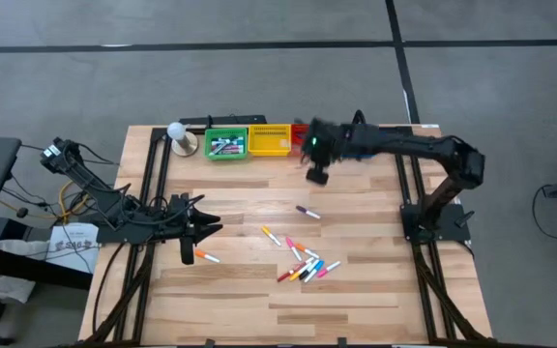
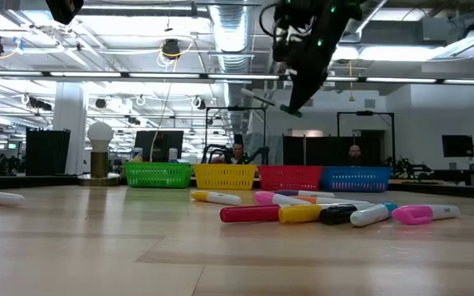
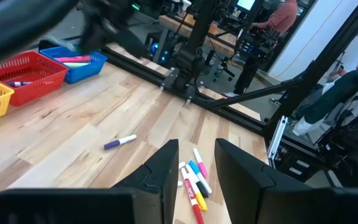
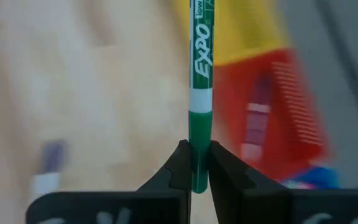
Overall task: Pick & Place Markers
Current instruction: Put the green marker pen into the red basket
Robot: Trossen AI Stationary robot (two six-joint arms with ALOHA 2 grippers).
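My right gripper (image 1: pixel 317 176) hangs high over the table's far side, close to the red bin (image 1: pixel 300 130), and is shut on a green marker (image 4: pixel 199 62). My left gripper (image 3: pixel 197 169) is open and hovers near the table's left side, beside an orange-and-white marker (image 1: pixel 206 257). A loose heap of several markers (image 1: pixel 304 268) lies flat mid-table. A purple marker (image 1: pixel 307 212) and an orange one (image 1: pixel 272 235) lie apart from it. The green bin (image 1: pixel 226 145) holds several markers. My right gripper pinches the green marker's solid green end (image 4: pixel 199 134) between its two fingers (image 4: pixel 180 163). The marker sticks out sideways from the fingertips, crosswise to them. It is lifted clear of the table and the bins.
Green, yellow (image 1: pixel 270 141), red and blue (image 2: pixel 355 178) bins stand in a row along the far edge. A white bulb on a metal base (image 1: pixel 180 137) stands left of them. Bare wood lies toward the near edge. People sit in the room beyond the table.
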